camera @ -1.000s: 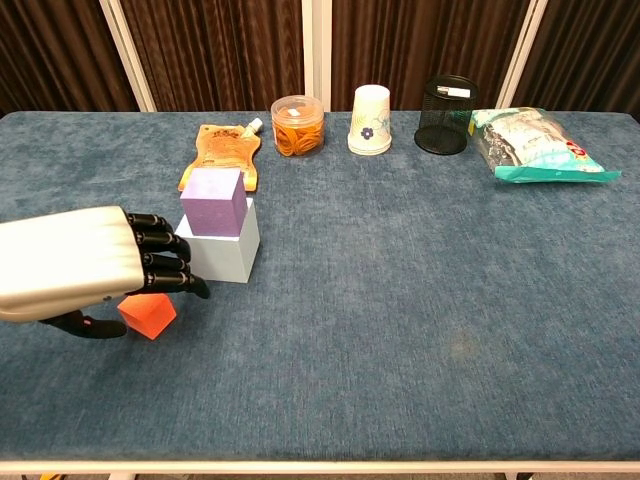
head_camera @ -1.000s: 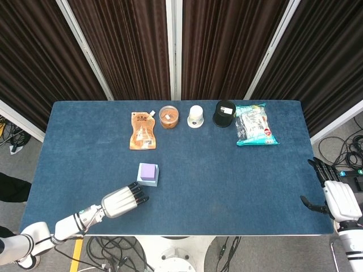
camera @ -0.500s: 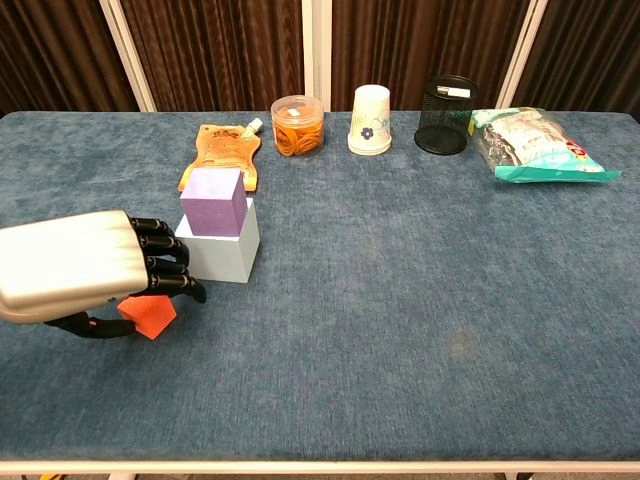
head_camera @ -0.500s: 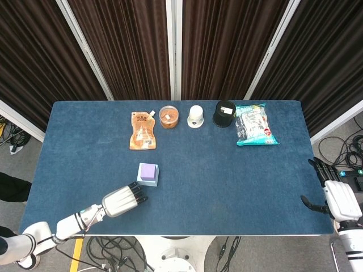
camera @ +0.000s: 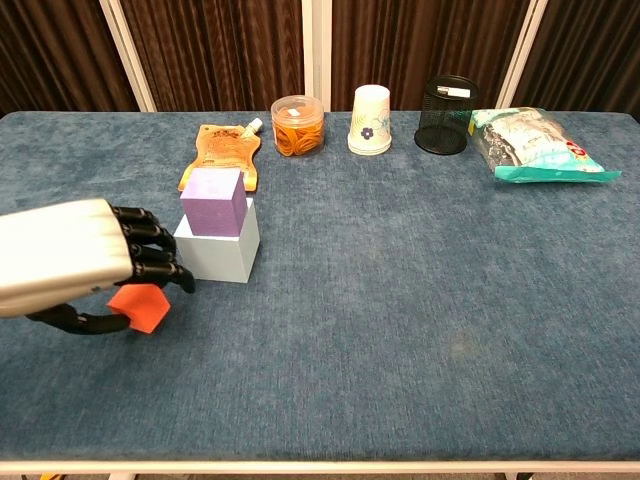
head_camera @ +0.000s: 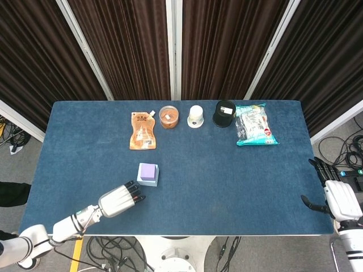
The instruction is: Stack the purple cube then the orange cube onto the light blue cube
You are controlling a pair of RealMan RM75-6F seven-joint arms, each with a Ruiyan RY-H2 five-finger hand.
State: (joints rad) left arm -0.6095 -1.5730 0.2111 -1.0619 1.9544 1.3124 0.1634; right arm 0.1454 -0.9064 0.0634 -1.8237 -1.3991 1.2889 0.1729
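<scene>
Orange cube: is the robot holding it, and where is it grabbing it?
Yes. The left hand holds the orange cube from above, fingers curled over its top; the exact contact points are hidden.

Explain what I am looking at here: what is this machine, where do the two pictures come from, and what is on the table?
This is a two-armed robot at a blue table, each arm ending in a robot hand. One picture looks down from its head, the other looks forward from its chest.

The left robot hand grips an orange cube, with its dark fingers curled over the top. The right robot hand hangs off the table's edge, holding nothing.

Nearby, a purple cube sits on a light blue cube. Along the far side lie an orange pouch, a jar of snacks, a paper cup, a black mesh cup and a bag of snacks.
</scene>
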